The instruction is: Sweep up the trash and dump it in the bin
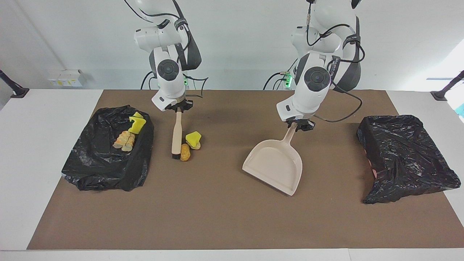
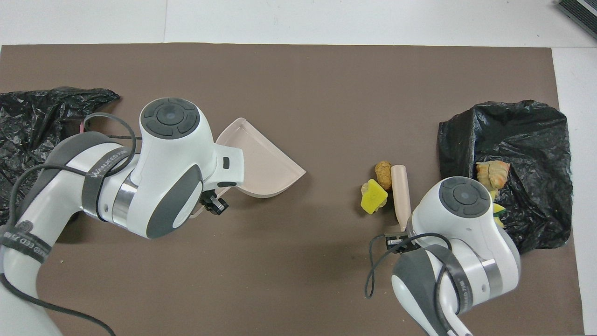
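My right gripper (image 1: 178, 108) (image 2: 396, 240) is shut on the top of a beige brush (image 1: 177, 134) (image 2: 400, 191) that stands on its bristles on the mat. The bristles touch a tan lump (image 1: 185, 152) (image 2: 384, 169) of trash. A yellow sponge chunk (image 1: 193, 137) (image 2: 373, 201) lies beside it on another tan scrap (image 1: 197, 146). My left gripper (image 1: 299, 125) (image 2: 212, 205) is shut on the handle of the beige dustpan (image 1: 273, 165) (image 2: 261, 161). The pan's mouth is angled toward the trash, a gap away from it. The black-bagged bin (image 1: 108, 159) (image 2: 513, 130) at the right arm's end holds more scraps (image 1: 136, 124).
A second black-bagged bin (image 1: 402, 156) (image 2: 37, 121) sits at the left arm's end of the brown mat (image 1: 217, 217). White table surface borders the mat at both ends. A cable loops off each wrist.
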